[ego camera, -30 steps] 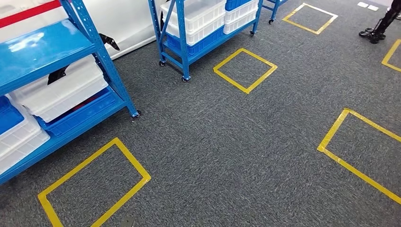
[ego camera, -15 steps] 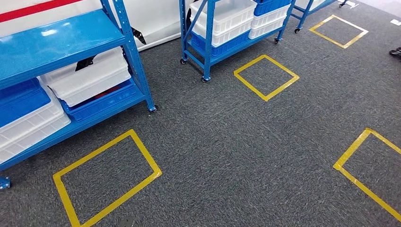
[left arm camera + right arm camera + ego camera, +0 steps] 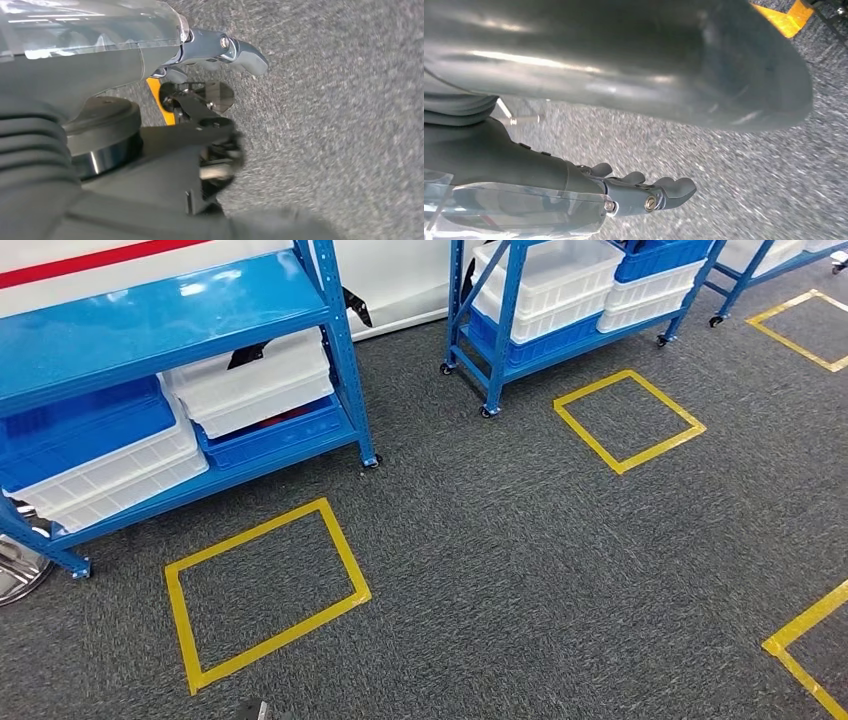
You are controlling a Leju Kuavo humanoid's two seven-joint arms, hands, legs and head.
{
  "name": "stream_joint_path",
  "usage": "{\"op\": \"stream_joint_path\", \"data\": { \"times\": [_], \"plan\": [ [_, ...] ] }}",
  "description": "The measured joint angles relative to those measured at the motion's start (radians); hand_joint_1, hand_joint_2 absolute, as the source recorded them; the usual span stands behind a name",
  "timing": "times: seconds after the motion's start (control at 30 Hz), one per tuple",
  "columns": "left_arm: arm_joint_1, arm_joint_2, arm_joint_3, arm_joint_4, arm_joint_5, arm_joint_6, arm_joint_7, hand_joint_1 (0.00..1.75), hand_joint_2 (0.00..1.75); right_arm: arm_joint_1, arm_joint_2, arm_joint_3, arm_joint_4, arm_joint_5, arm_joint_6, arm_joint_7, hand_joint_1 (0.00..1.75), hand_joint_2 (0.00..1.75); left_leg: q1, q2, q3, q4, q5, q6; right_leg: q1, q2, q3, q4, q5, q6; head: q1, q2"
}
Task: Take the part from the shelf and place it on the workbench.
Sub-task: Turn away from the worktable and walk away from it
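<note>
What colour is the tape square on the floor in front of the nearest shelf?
Yellow. The tape square shows best in the head view, on grey carpet.

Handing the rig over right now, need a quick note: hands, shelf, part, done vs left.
Left hand: hangs over the carpet, holds nothing.
Right hand: same, fingers loosely curled, nothing in them.
Near blue shelf carries blue and white bins; yellow floor square lies in front of it. Second shelf stands further right.
Part: cannot tell which bin holds it.
Done: nothing picked.
Left: reach the shelf, take the part, carry it to the workbench.
</note>
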Motion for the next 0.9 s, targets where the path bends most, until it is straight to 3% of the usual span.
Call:
{"op": "stream_joint_path", "data": {
  "times": [0.07, 0.1, 0.2, 0.27, 0.33, 0.4, 0.43, 0.47, 0.5, 0.57, 0.63, 0.7, 0.77, 0.83, 0.9],
  "plan": [
    [0.000, 0.000, 0.010, 0.000, 0.003, -0.002, -0.008, 0.00, 1.75, 0.001, 0.001, 0.000, 0.000, 0.004, -0.001, -0.001, 0.00, 0.00, -0.009, 0.037, 0.067, -0.132, 0.044, 0.015, 0.004, -0.018, 0.006, 0.001, -0.004, 0.007, 0.000, 0.000],
    [0.000, 0.000, 0.015, 0.000, 0.004, -0.002, -0.011, 0.00, 1.75, 0.002, 0.002, -0.001, 0.000, 0.005, -0.002, -0.001, 0.00, 0.00, -0.013, 0.049, 0.083, -0.166, 0.051, 0.021, 0.006, -0.026, 0.008, 0.001, -0.006, 0.011, 0.000, 0.000],
    [0.012, -0.001, 0.024, -0.001, 0.009, -0.001, -0.018, 0.00, 1.75, 0.002, 0.004, -0.001, 0.000, 0.011, -0.004, -0.001, 0.00, 0.00, -0.015, 0.028, 0.087, -0.184, 0.055, 0.036, 0.005, -0.044, 0.017, -0.002, -0.010, 0.029, 0.000, 0.000],
    [0.019, -0.002, 0.028, -0.001, 0.011, 0.002, -0.024, 0.00, 1.75, 0.002, 0.004, 0.000, 0.000, 0.017, -0.004, -0.001, 0.00, 0.00, -0.009, 0.010, 0.095, -0.199, 0.066, 0.047, 0.002, -0.009, 0.009, 0.027, -0.034, 0.040, 0.000, 0.000],
    [0.021, -0.003, 0.033, -0.001, 0.012, 0.008, -0.029, 0.00, 1.75, 0.003, 0.005, 0.000, 0.000, 0.023, -0.004, -0.001, 0.00, 0.00, -0.006, -0.009, 0.097, -0.204, 0.072, 0.053, -0.001, 0.042, -0.041, 0.134, -0.096, 0.047, 0.000, 0.000],
    [0.025, -0.004, 0.040, -0.001, 0.013, 0.015, -0.033, 0.00, 1.75, 0.003, 0.006, 0.000, 0.000, 0.027, -0.004, -0.001, 0.00, 0.00, -0.007, -0.032, 0.095, -0.203, 0.073, 0.055, -0.002, 0.057, -0.101, 0.251, -0.138, 0.050, 0.000, 0.000],
    [0.027, -0.005, 0.043, -0.001, 0.014, 0.018, -0.036, 0.00, 1.75, 0.003, 0.007, 0.000, 0.000, 0.028, -0.004, -0.001, 0.00, 0.00, -0.008, -0.044, 0.096, -0.202, 0.073, 0.054, -0.002, 0.058, -0.112, 0.268, -0.132, 0.051, 0.000, 0.000],
    [0.030, -0.005, 0.045, -0.001, 0.015, 0.019, -0.038, 0.00, 1.75, 0.003, 0.007, 0.000, 0.000, 0.029, -0.005, -0.001, 0.00, 0.00, -0.007, -0.057, 0.097, -0.201, 0.072, 0.053, -0.002, 0.060, -0.105, 0.245, -0.106, 0.050, 0.000, 0.000],
    [0.032, -0.005, 0.046, -0.001, 0.015, 0.020, -0.041, 0.00, 1.75, 0.003, 0.007, 0.000, 0.000, 0.031, -0.006, -0.001, 0.00, 0.00, -0.007, -0.070, 0.098, -0.200, 0.071, 0.051, -0.003, 0.066, -0.081, 0.188, -0.067, 0.048, 0.000, 0.000],
    [0.032, -0.005, 0.048, -0.001, 0.014, 0.021, -0.043, 0.00, 1.75, 0.003, 0.006, 0.000, 0.000, 0.034, -0.009, -0.001, 0.00, 0.00, -0.008, -0.092, 0.097, -0.193, 0.067, 0.045, -0.005, 0.104, -0.025, 0.056, -0.007, 0.042, 0.000, 0.000],
    [0.032, -0.006, 0.049, -0.002, 0.012, 0.023, -0.043, 0.00, 1.75, 0.001, 0.006, -0.001, 0.001, 0.035, -0.015, -0.002, 0.00, 0.00, -0.009, -0.106, 0.090, -0.189, 0.066, 0.035, -0.005, 0.128, -0.004, -0.002, 0.006, 0.034, 0.000, 0.000],
    [0.033, -0.006, 0.049, -0.002, 0.012, 0.024, -0.042, 0.00, 1.75, -0.002, 0.008, -0.002, 0.001, 0.035, -0.019, -0.004, 0.00, 0.00, -0.007, -0.114, 0.085, -0.189, 0.065, 0.024, -0.004, 0.117, -0.003, -0.006, 0.007, 0.024, 0.000, 0.000],
    [0.033, -0.006, 0.049, -0.002, 0.010, 0.026, -0.041, 0.00, 1.75, -0.002, 0.011, -0.003, 0.000, 0.035, -0.019, -0.004, 0.00, 0.00, -0.008, -0.084, 0.072, -0.157, 0.043, 0.012, -0.007, 0.102, 0.003, -0.012, 0.008, 0.010, 0.000, 0.000],
    [0.029, -0.006, 0.049, -0.002, 0.004, 0.029, -0.039, 0.00, 1.75, 0.001, 0.012, -0.003, 0.000, 0.035, -0.019, -0.001, 0.00, 0.00, -0.006, -0.038, 0.023, -0.050, -0.015, 0.001, -0.007, 0.086, 0.007, -0.016, 0.006, 0.000, 0.000, 0.000],
    [0.027, -0.007, 0.049, -0.002, 0.000, 0.031, -0.037, 0.00, 1.75, 0.004, 0.012, -0.004, 0.001, 0.035, -0.021, 0.003, 0.00, 0.00, 0.000, -0.023, -0.040, 0.078, -0.066, -0.007, -0.005, 0.072, 0.008, -0.015, 0.003, -0.003, 0.000, 0.000]
  ]
}}
